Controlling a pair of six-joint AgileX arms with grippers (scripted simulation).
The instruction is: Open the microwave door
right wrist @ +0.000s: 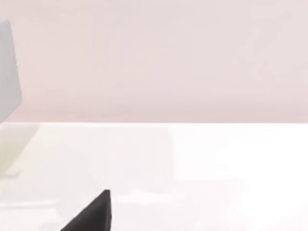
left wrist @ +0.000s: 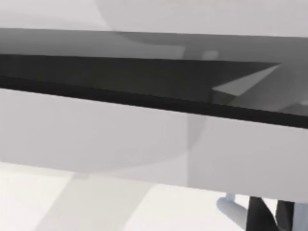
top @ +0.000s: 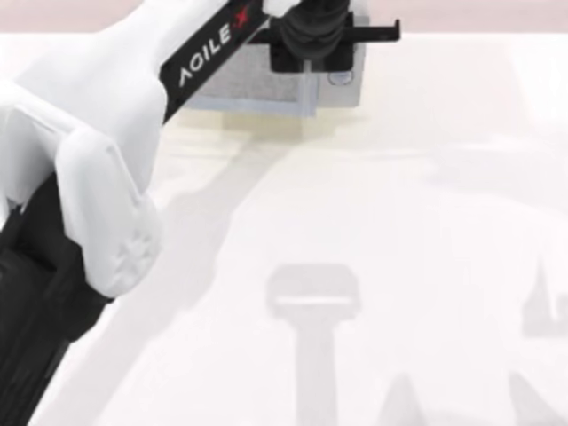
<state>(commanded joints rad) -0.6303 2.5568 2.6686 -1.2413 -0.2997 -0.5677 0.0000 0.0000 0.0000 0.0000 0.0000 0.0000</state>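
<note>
The microwave (top: 348, 89) stands at the table's far edge, centre, with a round knob on its side panel. Its microwave door (top: 244, 89) has a speckled mesh window and a thin pale handle (top: 308, 89) at its right edge. My left arm reaches across from the left, and my left gripper (top: 307, 64) sits at the handle. In the left wrist view the dark fingers (left wrist: 262, 216) straddle the pale handle (left wrist: 230, 207). There the door (left wrist: 120, 134) stands slightly ajar, with a dark gap and the pale cavity (left wrist: 245, 84) beyond it. One dark fingertip (right wrist: 98, 214) of my right gripper shows over bare table.
My left arm's white and black links (top: 98, 177) cover the table's left side in the top view. A grey corner of the microwave (right wrist: 7, 67) shows in the right wrist view. Arm shadows lie on the white table (top: 426, 222).
</note>
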